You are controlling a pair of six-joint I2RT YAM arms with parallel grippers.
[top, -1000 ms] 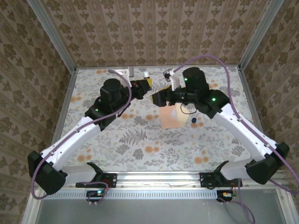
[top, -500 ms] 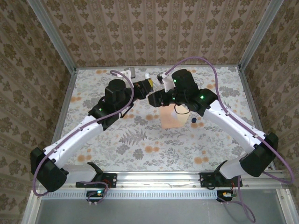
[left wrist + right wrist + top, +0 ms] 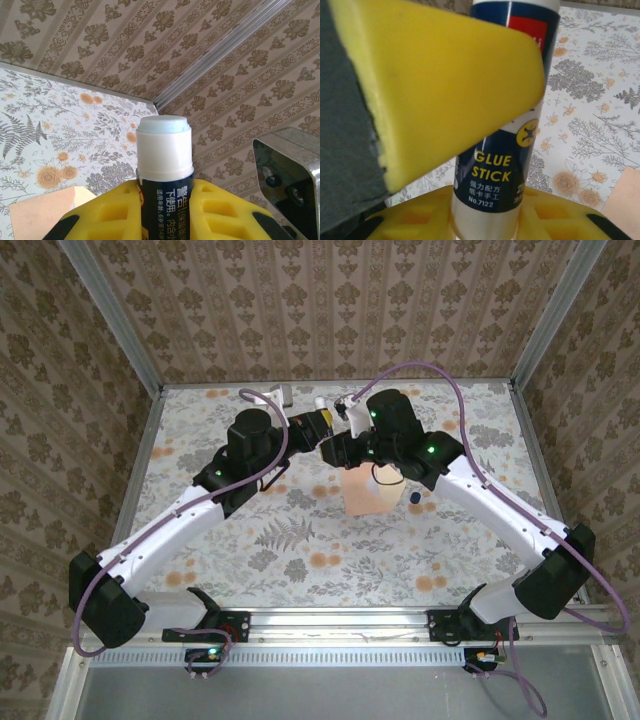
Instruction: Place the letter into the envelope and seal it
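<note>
While L hand (image 3: 166,196) clamps glue stick (image 3: 165,150), envelope (image 3: 364,496) flat on table (image 3: 330,570), bases-side of it — R hand (image 3: 328,440) state unclear.

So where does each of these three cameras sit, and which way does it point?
Top: high behind the robot, looking down on the table; left arm and right arm show.
Left wrist: on the left arm, looking along the left claw, past the glue stick, toward the wall.
Right wrist: on the right arm, facing the stick's label; right claw below.
All three share the envelope.
</note>
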